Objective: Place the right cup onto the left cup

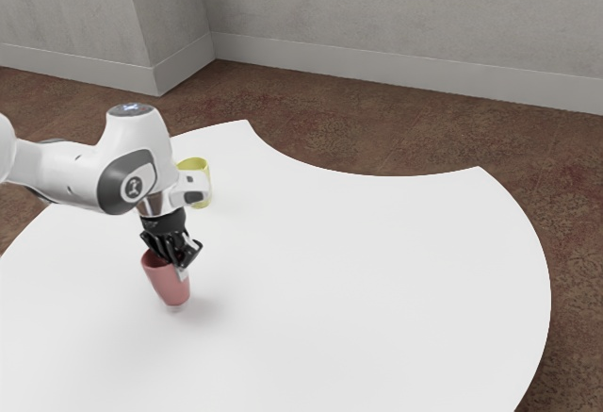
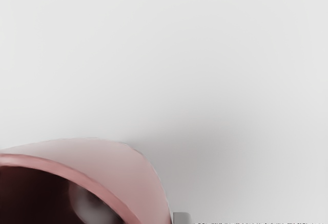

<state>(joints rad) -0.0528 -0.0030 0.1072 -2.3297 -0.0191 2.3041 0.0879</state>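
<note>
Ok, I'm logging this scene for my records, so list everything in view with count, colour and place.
Cup: one, pink, tilted, in the fingers
Cup: one, yellow, on the table, partly behind the arm
Table: one, white, under the cups
Floor: one, mottled brown, around the table
Walls: three faces, grey, beyond the table
Baseboard: one band, pale grey, along the walls' foot
Arm: one, white, from the exterior view's left
Fingers: two, black with pale tips, at the pink cup's rim
</note>
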